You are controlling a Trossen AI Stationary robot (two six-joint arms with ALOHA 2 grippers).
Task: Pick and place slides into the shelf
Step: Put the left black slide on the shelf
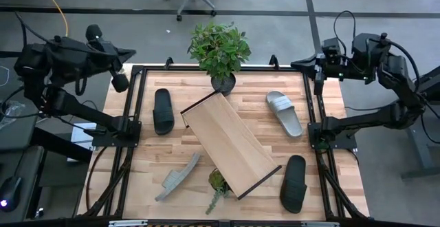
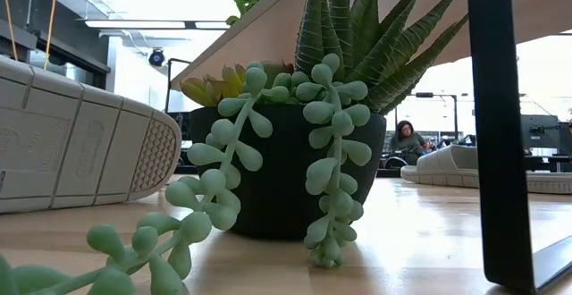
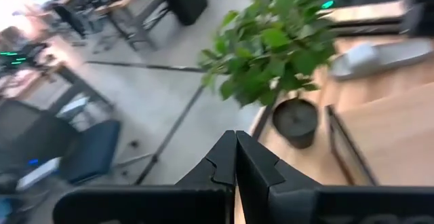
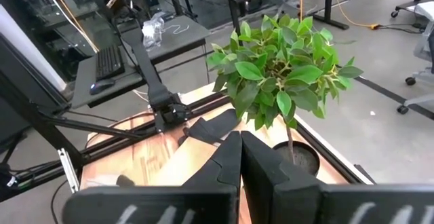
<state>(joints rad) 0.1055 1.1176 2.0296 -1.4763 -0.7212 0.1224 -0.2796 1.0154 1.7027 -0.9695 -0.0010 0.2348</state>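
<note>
In the high view the shelf (image 1: 230,143) stands slantwise in the middle of the table. Around it lie a black slide (image 1: 163,110) at far left, a grey slide (image 1: 284,112) at far right, a second black slide (image 1: 294,183) at near right, and a second grey slide (image 1: 177,177) tipped on its edge at near left. My left gripper (image 1: 122,81) hovers shut over the table's far left corner. My right gripper (image 1: 300,65) hovers shut over the far right corner. Both wrist views show shut fingers, the left gripper (image 3: 235,142) and the right gripper (image 4: 241,142), holding nothing.
A leafy potted plant (image 1: 220,51) stands at the far edge, just behind the shelf's far end. A small succulent pot (image 1: 217,181) sits at the shelf's near side, partly under the board (image 2: 268,27). A black shelf leg (image 2: 496,125) rises close to the low camera. A person (image 2: 407,139) sits far behind.
</note>
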